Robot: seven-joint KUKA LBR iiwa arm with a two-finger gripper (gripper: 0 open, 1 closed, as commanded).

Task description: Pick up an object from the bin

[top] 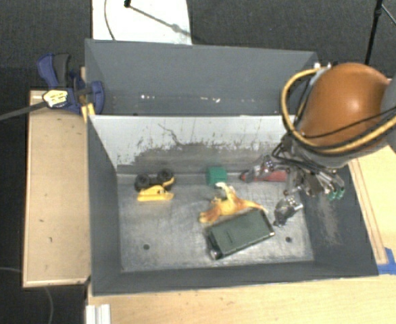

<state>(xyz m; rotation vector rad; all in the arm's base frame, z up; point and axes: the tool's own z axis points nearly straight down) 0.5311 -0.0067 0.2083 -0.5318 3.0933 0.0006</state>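
Scuffed grey metal is forming the floor and sloped walls of the bin [107, 201], and I am viewing it from above with the arm entering from the right under its orange cover [340, 103]. I am reading the gripper [287, 211] as hanging low over the right part of the floor, and I am unable to tell whether it is released or clenched. The relation I am working from is this: a dark flat rectangular case [240, 235] is lying just beside the gripper, down and to the left of it, with its near upper corner closest to the tip. Its long axis is running from lower left to upper right at a slight tilt, so I am judging that a short move down-left and a grasp across the narrow width are what the pick is calling for. A yellow-orange toy figure [225, 206] is resting against the upper left edge of the case and appears to be touching it; I am treating it as the main obstruction on that side. A red object [274, 176] is sitting near the back wall, partly hidden behind the wrist hardware. A green block [216, 175] is standing further left along the back wall, and a yellow toy vehicle with black wheels [154, 187] is lying well apart at the left.
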